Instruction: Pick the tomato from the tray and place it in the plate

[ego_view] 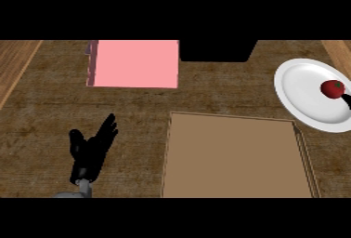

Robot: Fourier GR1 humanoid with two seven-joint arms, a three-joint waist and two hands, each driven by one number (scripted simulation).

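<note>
**Tomato at the plate, right hand barely in view**

My right hand [348, 101] shows only as a dark sliver at the view's right edge, just beside the tomato [333, 88]; I cannot tell whether it is clamped on the fruit or already apart from it. The tomato sits over the right part of the white plate [302, 88], close to the rim, and whether it rests on the plate or hangs just above it I cannot say.

My left hand [93, 148] rests on the near left of the worktop [41, 121], fingers straight and spread, holding nothing.

Between the two hands lies the brown tray [233, 158], with nothing on it that I can see. Beyond it are a pink box [133, 62] and a dark block [216, 50] at the far edge.

My judgement: the placing is at its end or nearly so. The risk is the tomato's position. It is round and lies near the plate's outer side, so a sideways brush as my hand pulls away could roll it over the rim and off the worktop. A plate nudged by my hand could slide likewise.
</note>
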